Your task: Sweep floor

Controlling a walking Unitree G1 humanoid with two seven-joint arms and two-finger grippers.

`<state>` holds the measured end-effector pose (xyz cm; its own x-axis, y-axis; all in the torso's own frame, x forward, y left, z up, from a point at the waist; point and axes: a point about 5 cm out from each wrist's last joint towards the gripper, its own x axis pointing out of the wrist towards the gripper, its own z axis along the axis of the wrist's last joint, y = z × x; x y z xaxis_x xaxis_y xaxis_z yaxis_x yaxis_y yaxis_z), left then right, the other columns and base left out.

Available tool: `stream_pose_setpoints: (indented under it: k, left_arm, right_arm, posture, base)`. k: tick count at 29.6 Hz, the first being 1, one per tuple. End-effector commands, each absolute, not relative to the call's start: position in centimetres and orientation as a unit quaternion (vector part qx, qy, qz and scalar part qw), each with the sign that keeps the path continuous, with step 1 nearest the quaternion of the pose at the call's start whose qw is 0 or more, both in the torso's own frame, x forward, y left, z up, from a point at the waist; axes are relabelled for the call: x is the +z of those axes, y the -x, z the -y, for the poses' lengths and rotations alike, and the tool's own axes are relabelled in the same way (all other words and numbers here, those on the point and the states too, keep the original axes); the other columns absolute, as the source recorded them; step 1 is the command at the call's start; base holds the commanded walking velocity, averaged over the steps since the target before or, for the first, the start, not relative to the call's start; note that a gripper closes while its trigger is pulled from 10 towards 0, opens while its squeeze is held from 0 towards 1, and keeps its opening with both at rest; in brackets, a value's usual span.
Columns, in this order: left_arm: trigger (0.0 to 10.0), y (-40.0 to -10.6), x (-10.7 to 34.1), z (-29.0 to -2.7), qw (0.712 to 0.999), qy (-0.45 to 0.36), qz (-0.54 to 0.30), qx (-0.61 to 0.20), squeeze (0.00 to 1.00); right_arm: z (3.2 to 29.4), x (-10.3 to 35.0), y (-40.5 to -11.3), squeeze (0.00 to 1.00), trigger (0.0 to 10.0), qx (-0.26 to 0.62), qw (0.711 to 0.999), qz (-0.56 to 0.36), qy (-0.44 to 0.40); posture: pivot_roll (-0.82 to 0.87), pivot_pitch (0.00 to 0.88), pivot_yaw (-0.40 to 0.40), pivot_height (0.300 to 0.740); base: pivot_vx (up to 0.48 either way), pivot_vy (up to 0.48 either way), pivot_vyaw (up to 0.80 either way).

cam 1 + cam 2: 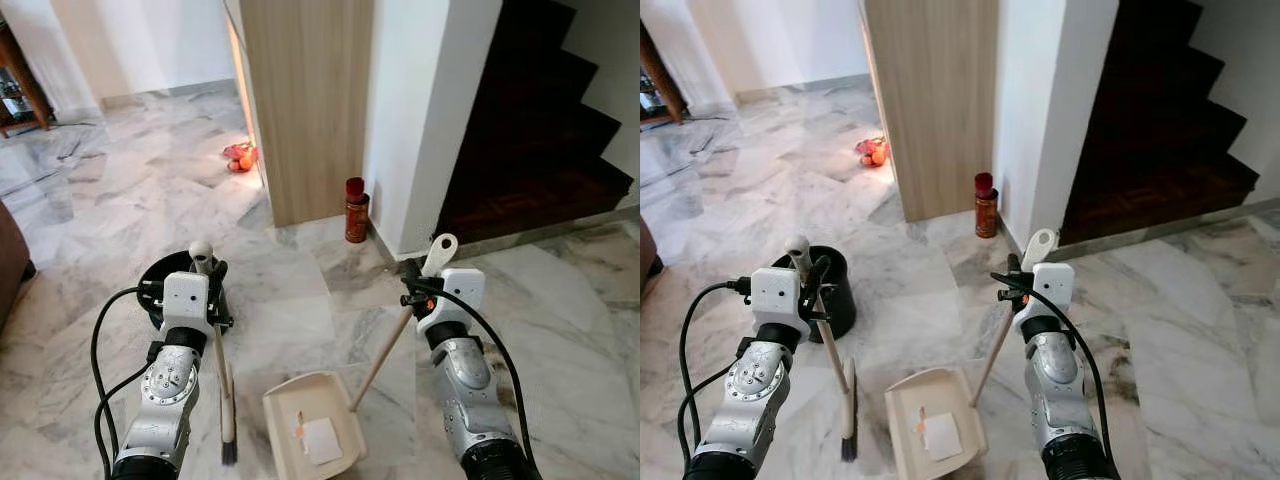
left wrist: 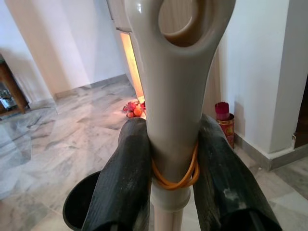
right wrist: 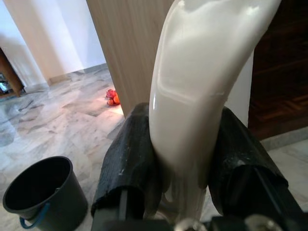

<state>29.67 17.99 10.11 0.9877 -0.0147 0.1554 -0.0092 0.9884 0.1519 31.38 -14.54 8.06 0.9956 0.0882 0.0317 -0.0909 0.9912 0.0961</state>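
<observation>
In the left eye view, the left gripper point(image 1: 207, 268) is clamped on the broom point(image 1: 222, 375), whose long axis runs down to bristles at bottom centre. The right gripper point(image 1: 418, 283) grips the dustpan point(image 1: 312, 428) handle; the pan lies just right of the bristles, holding a paper scrap point(image 1: 322, 440). In the left wrist view, both fingers point(image 2: 126, 183) squeeze the handle.

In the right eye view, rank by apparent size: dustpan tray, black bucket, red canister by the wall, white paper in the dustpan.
1. Dustpan tray and black bucket look alike; the bucket is partly hidden, so unranked.
2. Red canister, though it stands farther off.
3. White paper.
</observation>
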Motion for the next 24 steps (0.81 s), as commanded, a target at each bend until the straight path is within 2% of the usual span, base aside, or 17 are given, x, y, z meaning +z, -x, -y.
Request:
stream_pose_setpoints:
  k: [1,4,21,24]
  left_arm:
    - [10.0,-30.01,11.15,-18.09,0.992,-0.084,0.099,0.001,0.0]
    - [10.0,-30.02,11.12,-18.12,0.992,-0.084,0.098,0.002,0.0]
    - [10.0,-29.99,11.14,-18.19,0.992,-0.084,0.097,0.005,0.0]
    - [10.0,-29.97,11.1,-18.17,0.992,-0.083,0.096,0.005,0.0]
  right_arm:
    - [14.15,9.4,-31.96,0.0,10.0,0.052,0.996,0.04,-0.057]
    - [14.19,9.49,-31.98,0.0,10.0,0.051,0.996,0.04,-0.056]
    - [14.13,9.36,-31.88,0.0,10.0,0.056,0.996,0.033,-0.055]
    - [14.11,9.41,-31.89,0.0,10.0,0.059,0.996,0.035,-0.052]
  posture:
    - [0.1,0.0,0.069,0.74]
    - [0.1,0.0,0.067,0.74]
    - [0.11,0.0,0.066,0.74]
    - [0.1,0.0,0.066,0.74]
  base:
    - [0.0,0.251,0.8]
    - [0.0,0.25,0.8]
    - [0.0,0.252,0.0]
    - [0.0,0.254,0.74]
